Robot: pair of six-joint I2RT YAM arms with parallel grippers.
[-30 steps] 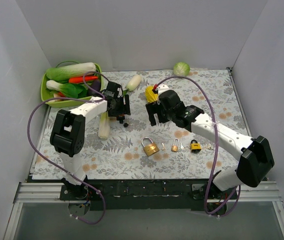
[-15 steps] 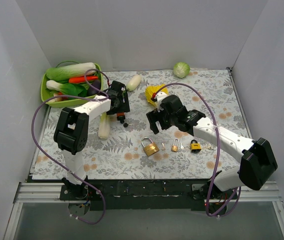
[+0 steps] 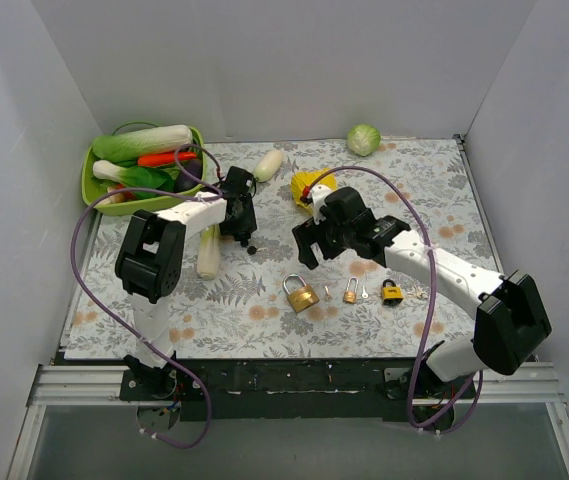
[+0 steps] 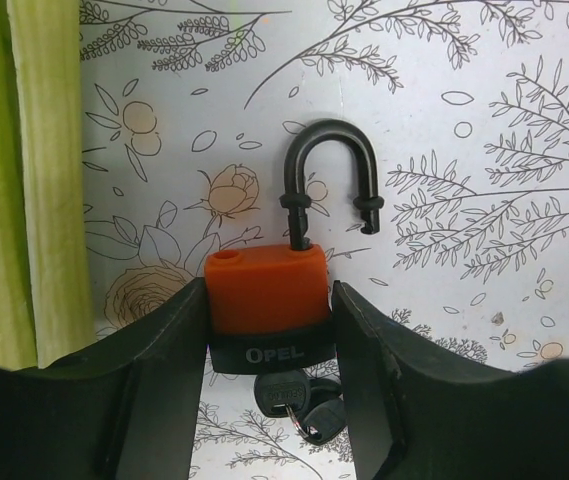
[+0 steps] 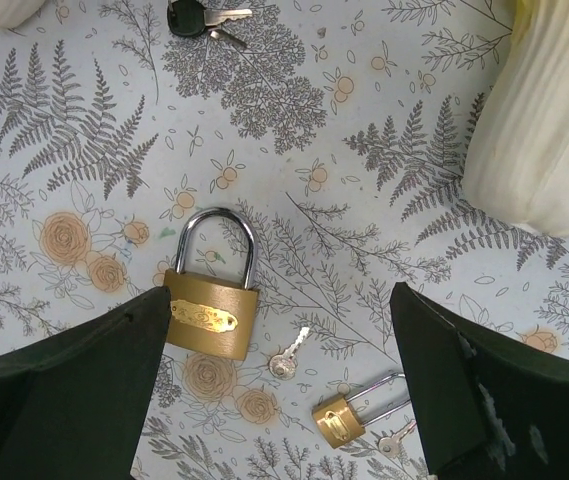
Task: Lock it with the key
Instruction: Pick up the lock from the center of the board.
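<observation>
An orange padlock [image 4: 264,290] with a black base and an open black shackle lies on the flowered mat. My left gripper [image 4: 269,305] is shut on its body, one finger against each side. Black-headed keys [image 4: 299,400] on a ring show just under its base; I cannot tell whether one sits in the keyhole. From above, the left gripper [image 3: 243,225] is at the mat's middle left, with the black keys [image 3: 253,246] beside it. My right gripper [image 5: 279,295] hangs open over a large brass padlock [image 5: 209,310] and a small loose key [image 5: 286,360].
A small brass padlock [image 3: 350,293] with its key and a black-and-yellow padlock [image 3: 392,292] lie right of the large one. A green basket [image 3: 88,180] of vegetables stands back left. A pale green stalk [image 3: 208,250], a white radish [image 3: 268,163], a yellow item [image 3: 304,185] and a cabbage [image 3: 364,138] lie about.
The left gripper's fingers have closed in onto the orange padlock. The right gripper came down a little toward the large brass padlock, and is still moving, still open.
</observation>
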